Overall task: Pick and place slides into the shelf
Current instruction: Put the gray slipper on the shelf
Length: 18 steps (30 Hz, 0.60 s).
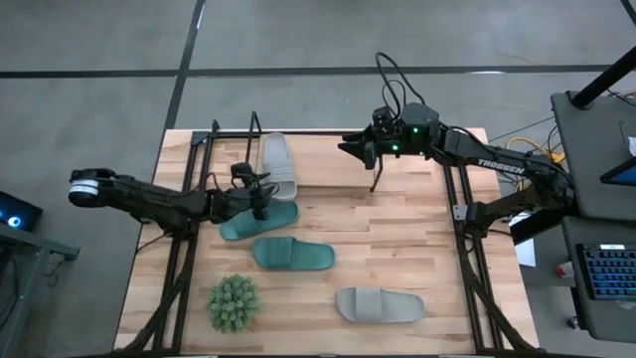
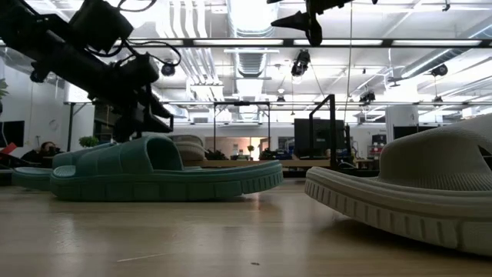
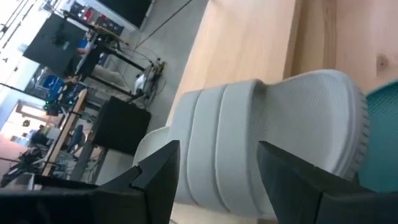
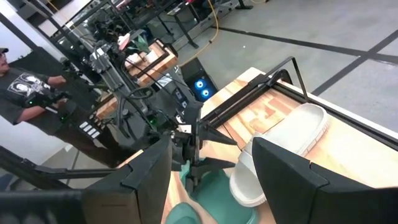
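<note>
**Two robot arms over a wooden surface with four slide sandals**

Seen from above, a light wooden surface [image 1: 397, 249] carries four slides and a small spiky green plant [image 1: 234, 302] near its front left corner.

One light grey slide [image 1: 277, 165] lies at the back left, on the shelf [image 1: 214, 139], a low raised wooden board along the back of the surface. Just in front of it lies a teal slide [image 1: 256, 222], angled, with its toe end near the grey one. A second teal slide [image 1: 292, 256] lies a little nearer the front, close beside the first. The second grey slide [image 1: 379, 304] rests apart from the others, toward the front and right of centre.

The left pincer [image 1: 257, 194] reaches in from the left edge and hangs over the near end of the grey slide on the shelf, just above the first teal slide. Its fingers are parted and hold nothing; its wrist camera looks between them onto the grey slide's ribbed strap [image 3: 224, 143].

The right pincer [image 1: 360, 149] is raised over the back of the surface, above the shelf, its fingers parted and empty.

In the right wrist view, a person in a dark shirt [image 4: 28, 93] stands in the room beyond.
</note>
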Each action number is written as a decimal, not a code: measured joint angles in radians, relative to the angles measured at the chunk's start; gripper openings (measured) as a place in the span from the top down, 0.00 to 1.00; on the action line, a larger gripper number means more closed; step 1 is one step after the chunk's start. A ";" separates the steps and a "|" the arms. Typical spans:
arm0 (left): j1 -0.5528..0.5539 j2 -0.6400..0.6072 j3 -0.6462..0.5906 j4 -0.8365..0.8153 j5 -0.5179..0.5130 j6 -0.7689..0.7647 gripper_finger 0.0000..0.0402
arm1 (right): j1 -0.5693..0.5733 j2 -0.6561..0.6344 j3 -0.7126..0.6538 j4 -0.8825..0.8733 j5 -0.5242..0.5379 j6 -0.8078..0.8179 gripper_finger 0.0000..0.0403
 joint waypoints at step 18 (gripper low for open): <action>-0.005 -0.228 0.150 -0.245 0.379 -0.520 0.51 | 0.020 0.000 -0.001 -0.002 0.000 0.040 0.47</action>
